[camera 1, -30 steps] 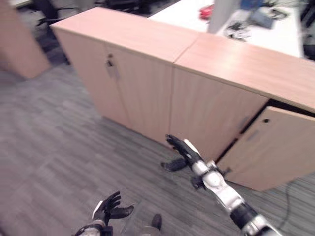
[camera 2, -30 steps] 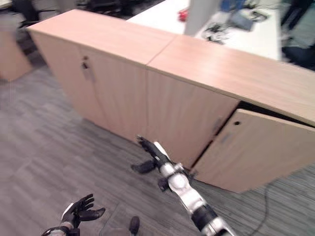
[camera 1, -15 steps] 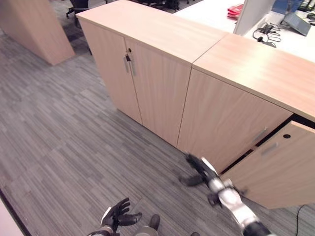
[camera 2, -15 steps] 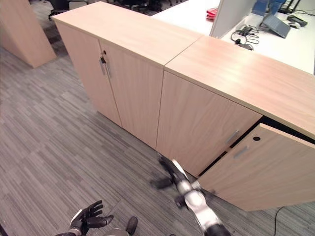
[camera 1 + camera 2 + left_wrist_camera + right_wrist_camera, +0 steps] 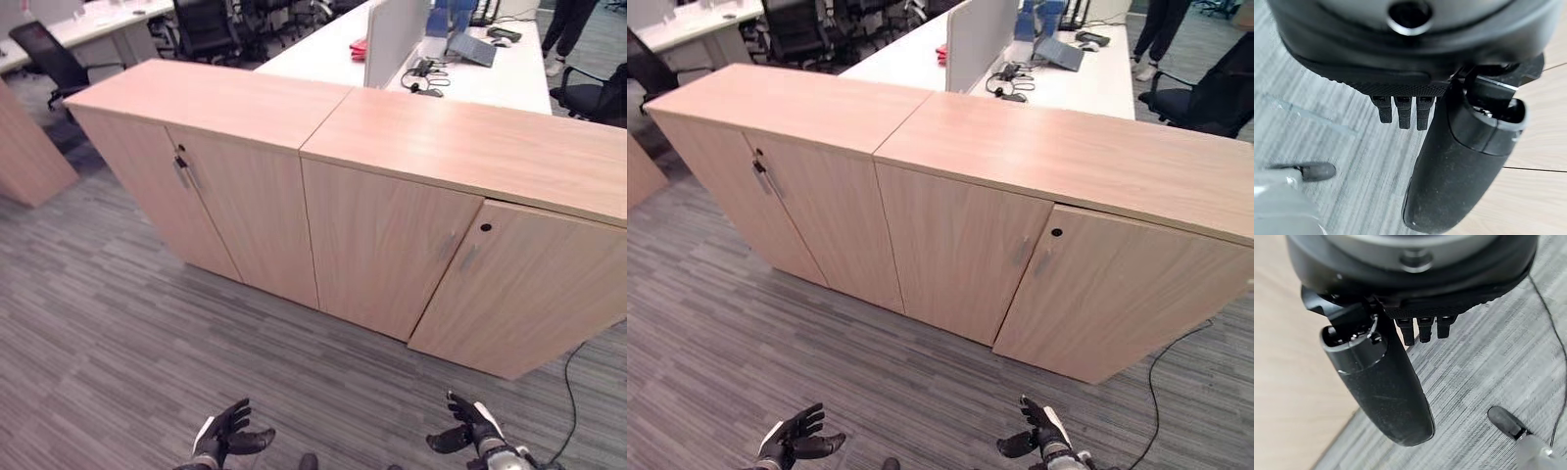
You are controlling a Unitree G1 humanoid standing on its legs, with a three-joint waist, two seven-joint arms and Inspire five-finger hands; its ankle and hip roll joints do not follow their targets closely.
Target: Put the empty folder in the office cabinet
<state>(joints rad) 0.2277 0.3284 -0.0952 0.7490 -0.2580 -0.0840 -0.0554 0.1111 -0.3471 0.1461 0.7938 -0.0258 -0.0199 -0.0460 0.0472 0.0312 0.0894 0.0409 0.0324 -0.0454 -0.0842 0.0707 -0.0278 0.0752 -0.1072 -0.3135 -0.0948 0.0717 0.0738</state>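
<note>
The light wooden office cabinet (image 5: 392, 225) stands ahead of me. Its right-hand door (image 5: 519, 284) lies flat against the front, shut or very nearly so. What looks like a red folder is in sight on the desk behind. My left hand (image 5: 223, 436) hangs low over the carpet, fingers spread and empty. My right hand (image 5: 468, 431) is also low, in front of the right-hand door and well short of it, fingers relaxed and empty. In the wrist views the left hand (image 5: 1459, 161) and the right hand (image 5: 1386, 387) have straight thumbs and hold nothing.
A second cabinet unit (image 5: 211, 186) with metal handles (image 5: 181, 171) joins on the left. Behind stands a white desk (image 5: 509, 83) with a laptop and cables. Office chairs (image 5: 206, 24) and a person's legs (image 5: 563, 29) are at the back. Grey carpet (image 5: 118, 333) lies in front.
The right-hand door has swung from ajar to shut or nearly so. My right arm has drawn back from it and dropped low. The camera has shifted as well.
</note>
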